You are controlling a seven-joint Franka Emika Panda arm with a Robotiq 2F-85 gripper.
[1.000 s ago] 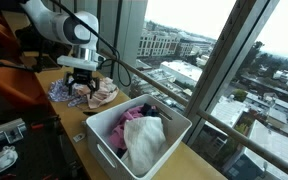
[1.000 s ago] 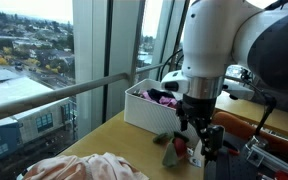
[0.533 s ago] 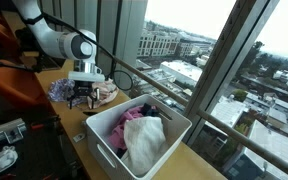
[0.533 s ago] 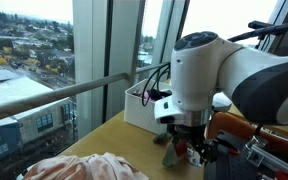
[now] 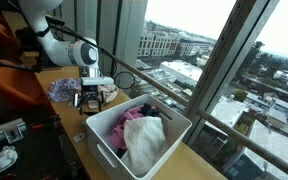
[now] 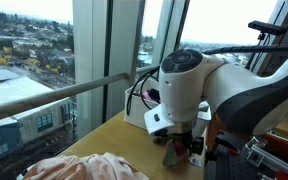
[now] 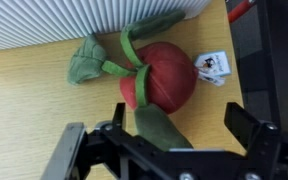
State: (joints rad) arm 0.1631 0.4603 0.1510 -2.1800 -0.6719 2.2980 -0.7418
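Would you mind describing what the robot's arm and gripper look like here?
The arm is glossy white, built of rounded housings with dark seams at the joints. Black cables loop beside it. The gripper is black, with two blocky fingers.

White, rounded arm (image 6: pixel 184 85) with black cables, ending in black jaws.

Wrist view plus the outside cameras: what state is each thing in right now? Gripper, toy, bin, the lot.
Red plush toy: lying on the table, not gripped.
Gripper: open, jaws wide, low over the toy, holding nothing.
White tag: lying flat beside the toy.
White bin: upright, no lid, full of clothes.
Cloth pile: crumpled on the table.
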